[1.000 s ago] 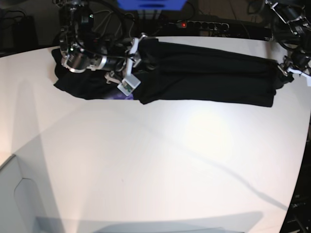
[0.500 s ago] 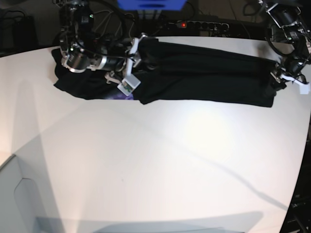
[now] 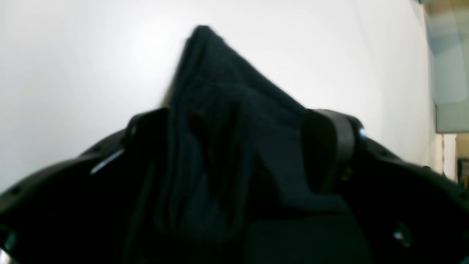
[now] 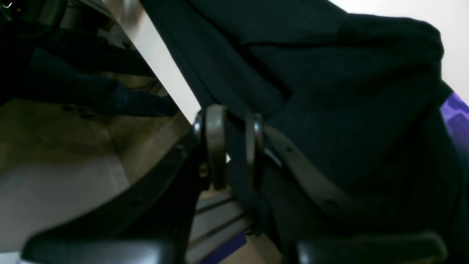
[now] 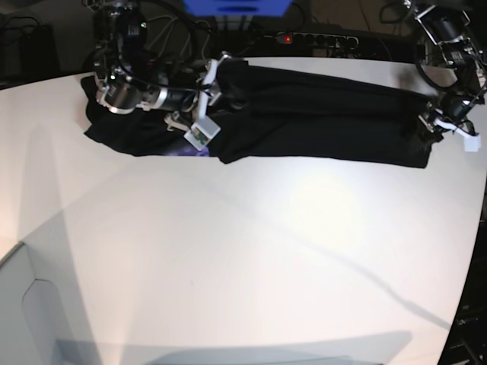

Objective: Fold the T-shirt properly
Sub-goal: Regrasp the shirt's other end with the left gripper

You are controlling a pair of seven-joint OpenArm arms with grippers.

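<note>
Black cloth, the T-shirt (image 5: 319, 114), lies as a long narrow band across the far side of the white bench (image 5: 251, 251), near its back edge; the left pincer (image 5: 435, 122) is at the band's end on the base view's right, clamped on a bunched fold of the shirt (image 3: 220, 121), which rises to a peak between its fingers (image 3: 329, 146); the right pincer (image 5: 209, 91) is at the other end, clamped on a thin fold of shirt (image 4: 329, 91) by the bench edge; a purple patch (image 4: 456, 117) shows beside it.
</note>
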